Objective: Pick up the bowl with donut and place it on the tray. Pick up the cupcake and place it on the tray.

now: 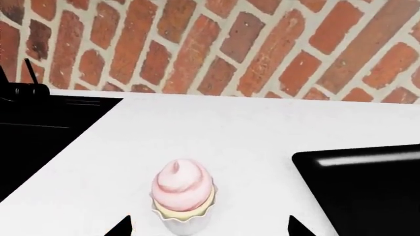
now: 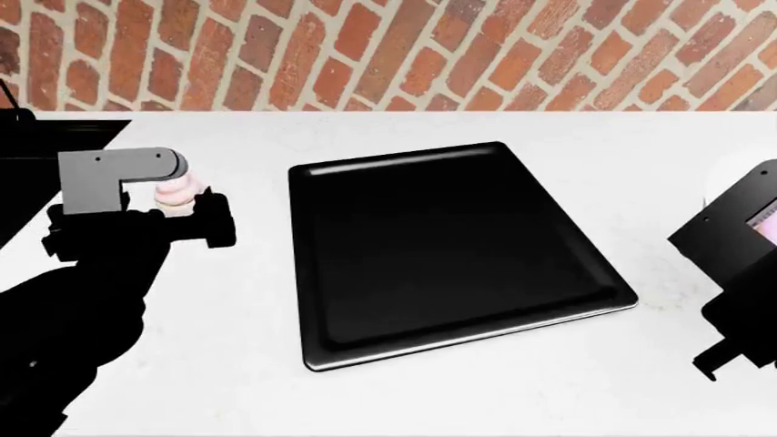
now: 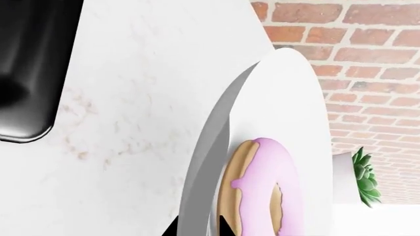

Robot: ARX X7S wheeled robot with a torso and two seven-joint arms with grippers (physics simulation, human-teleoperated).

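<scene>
Where brick wall (image 2: 401,50) backs counter (image 2: 243,300), sink (image 1: 39,132) beside cupcake (image 1: 182,194), potted plant (image 3: 365,179) past bowl (image 3: 288,113)

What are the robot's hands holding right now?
Nothing for sure. The left hand is open, its fingertips still short of the small pink-frosted cupcake, not squeezing it. The right hand is at the wide white bowl's rim; its grip cannot be told.

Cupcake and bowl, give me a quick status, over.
Left hand open, short of the small pink-frosted cupcake. Right hand at the wide white bowl rim, grip unclear. Glossy black tray bare, path unobstructed.
</scene>
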